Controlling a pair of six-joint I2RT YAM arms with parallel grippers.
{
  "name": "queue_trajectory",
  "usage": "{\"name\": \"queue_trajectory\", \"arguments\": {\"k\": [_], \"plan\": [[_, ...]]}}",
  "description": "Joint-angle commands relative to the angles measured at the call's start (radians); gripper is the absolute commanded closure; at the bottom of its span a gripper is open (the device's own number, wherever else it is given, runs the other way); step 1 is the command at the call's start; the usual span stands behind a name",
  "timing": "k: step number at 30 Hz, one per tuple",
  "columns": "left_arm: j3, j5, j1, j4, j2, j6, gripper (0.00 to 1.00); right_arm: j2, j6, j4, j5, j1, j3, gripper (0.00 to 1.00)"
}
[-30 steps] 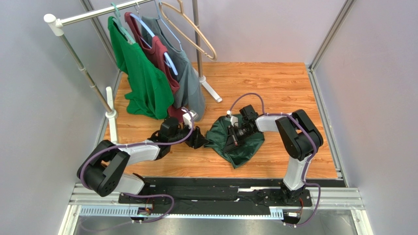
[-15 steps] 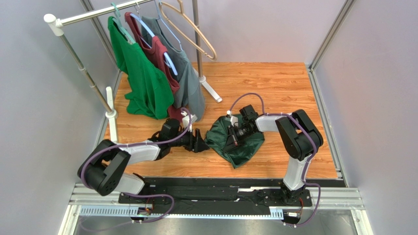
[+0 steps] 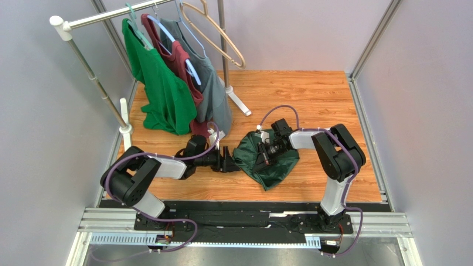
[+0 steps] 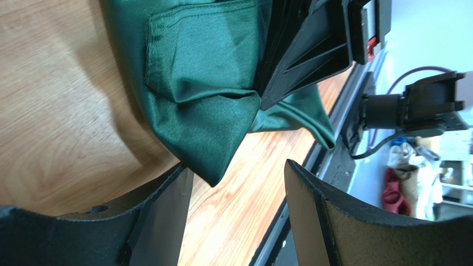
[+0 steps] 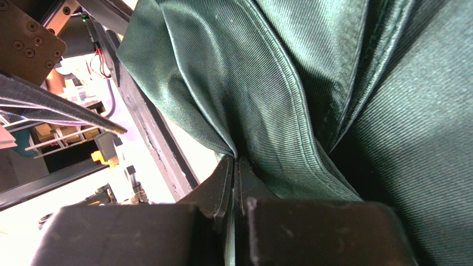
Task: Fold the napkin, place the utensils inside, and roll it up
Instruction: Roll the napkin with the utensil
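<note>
The left gripper (image 4: pixel 238 172) stands open. Its two black fingers (image 4: pixel 166 210) sit either side of the hanging corner of the large dark forest-green cloth napkin (image 4: pixel 205 83), and nothing is held yet. As far as the wrist view shows, the corner tip points into the gap without touching either pad. To do this pick well, I judge the gripper should advance toward 3 o'clock until the hemmed corner sits deep between the pads. It should then close on the whole tucked flap and not the tip alone, since thin, slippery cloth would slide out of a shallow pinch. It should stay low enough to catch the edge yet clear of the wooden table (image 3: pixel 311 94).

The right gripper (image 5: pixel 236 160) is closed tight on a ridge of the napkin's hem. It should hold firm so the two arms can draw the cloth flat between them.

In the top view the napkin (image 3: pixel 277 166) lies bunched just toward 5 o'clock of the table's middle. The left gripper (image 3: pixel 227 160) sits at its 9 o'clock edge. Its forearm stretches low along the table, and the arm folds back to its base at 7 o'clock. The right gripper (image 3: pixel 265 154) reaches in from 3 o'clock over the cloth, forearm roughly level, elbow raised above its base at 5 o'clock.
</note>
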Motion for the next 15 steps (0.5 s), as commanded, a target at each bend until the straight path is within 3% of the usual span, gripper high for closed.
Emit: {"name": "queue_trajectory", "arguments": {"k": [1, 15], "plan": [[0.03, 0.048, -0.002, 0.171, 0.03, -0.095, 0.3, -0.004, -0.008, 0.0, 0.034, -0.002, 0.025, 1.0], [0.045, 0.012, -0.002, 0.404, 0.137, -0.233, 0.3, 0.004, -0.014, -0.012, 0.047, 0.001, 0.028, 1.0]]}}
